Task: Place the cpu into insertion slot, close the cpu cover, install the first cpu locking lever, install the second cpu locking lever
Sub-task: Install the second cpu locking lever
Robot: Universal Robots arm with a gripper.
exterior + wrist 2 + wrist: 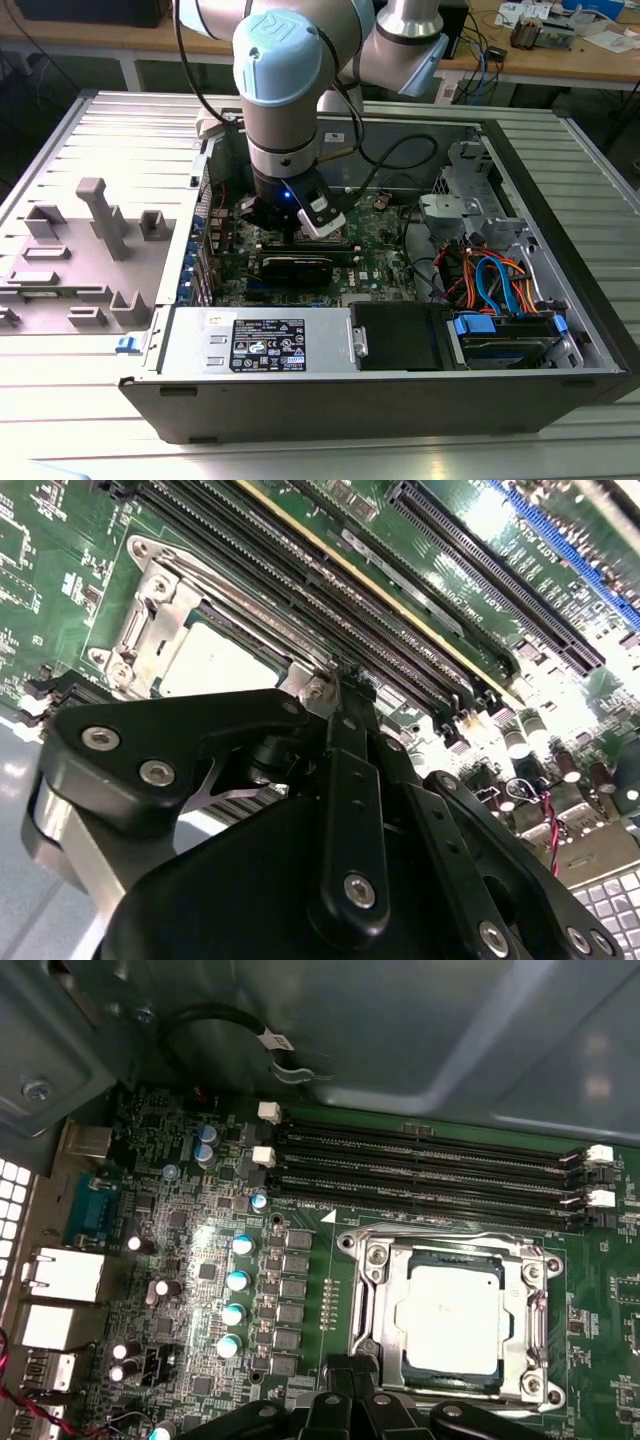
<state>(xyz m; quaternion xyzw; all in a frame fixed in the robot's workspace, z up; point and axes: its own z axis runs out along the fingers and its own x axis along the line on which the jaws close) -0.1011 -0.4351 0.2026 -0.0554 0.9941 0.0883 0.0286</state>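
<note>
A robot arm [290, 90] reaches down into an open computer case [400, 400] lying on a ribbed metal bench [60, 150], its tool [300, 232] lowered close over the green motherboard [200, 1260]. In the first wrist view the cpu [452, 1315] sits flat in the slot [415, 1260], its pale metal top showing through the window of the cover [528, 1315], which lies down over it as a silver frame. The four black memory slots [420, 1175] run just beside the cover, on the side away from the tool. The tool's black fingers [352, 1385] come in at the cover's near edge, at the corner nearest the row of blue-topped capacitors [236, 1295]. In the second wrist view the fingertips [345, 695] stand drawn narrowly together with nothing seen between them, their tips right at the cover's [165, 610] corner, next to the nearest memory slot; whether they touch the metal cannot be told. Beside the case, towards the exterior view's left, a grey plastic fixture tray [70, 260] rests on the bench.
</note>
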